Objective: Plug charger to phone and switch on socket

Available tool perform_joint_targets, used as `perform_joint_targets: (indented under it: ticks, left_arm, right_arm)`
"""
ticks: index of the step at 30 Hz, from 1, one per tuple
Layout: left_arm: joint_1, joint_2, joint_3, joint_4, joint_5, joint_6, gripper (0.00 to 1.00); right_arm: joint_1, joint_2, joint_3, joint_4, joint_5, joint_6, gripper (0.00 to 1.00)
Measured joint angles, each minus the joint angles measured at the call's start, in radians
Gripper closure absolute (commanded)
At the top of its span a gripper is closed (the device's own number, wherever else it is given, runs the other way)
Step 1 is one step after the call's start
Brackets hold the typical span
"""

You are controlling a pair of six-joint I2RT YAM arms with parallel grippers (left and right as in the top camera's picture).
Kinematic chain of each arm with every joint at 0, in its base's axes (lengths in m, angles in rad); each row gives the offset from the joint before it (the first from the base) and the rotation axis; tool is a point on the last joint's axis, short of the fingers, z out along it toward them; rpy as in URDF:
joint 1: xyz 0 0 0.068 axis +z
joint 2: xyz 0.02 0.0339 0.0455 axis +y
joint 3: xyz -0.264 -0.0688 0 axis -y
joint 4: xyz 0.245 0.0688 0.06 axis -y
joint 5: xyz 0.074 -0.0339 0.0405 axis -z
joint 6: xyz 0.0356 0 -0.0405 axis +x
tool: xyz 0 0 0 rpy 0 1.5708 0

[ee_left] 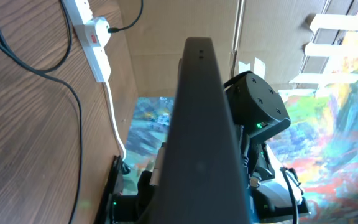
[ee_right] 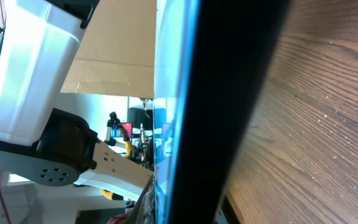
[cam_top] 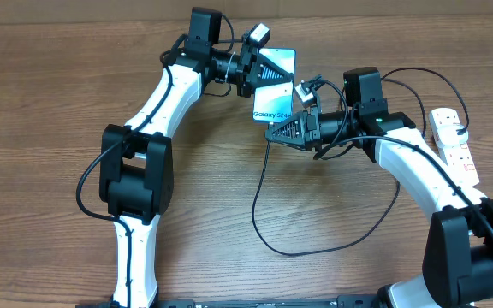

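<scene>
The phone (cam_top: 274, 90), with a light blue screen reading "Galaxy", is held tilted above the table between the two arms. My left gripper (cam_top: 255, 68) is shut on its upper end. My right gripper (cam_top: 282, 128) is closed at its lower end. In both wrist views the phone's dark edge (ee_left: 201, 137) (ee_right: 222, 93) fills the middle and hides the fingers. The charger, a thin black cable (cam_top: 298, 252), drops from beside the right gripper and loops over the table. Its plug tip is hidden. The white socket (cam_top: 454, 145) (ee_left: 95, 37) lies at the right edge.
The socket's thick white cord (ee_left: 114, 124) runs along the table edge. Another stretch of black cable (cam_top: 418, 75) arcs behind the right arm toward the socket. A cardboard wall (ee_left: 166, 37) stands behind the table.
</scene>
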Motion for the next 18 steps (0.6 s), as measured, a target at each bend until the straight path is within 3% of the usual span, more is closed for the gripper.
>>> perform_joint_targets:
  ticks: [18]
  left_arm:
    - [0.013,0.0,0.001,-0.052,-0.007,0.005,0.96]
  right_arm:
    - [0.006,0.0,-0.007,0.097,-0.008,0.143,0.96]
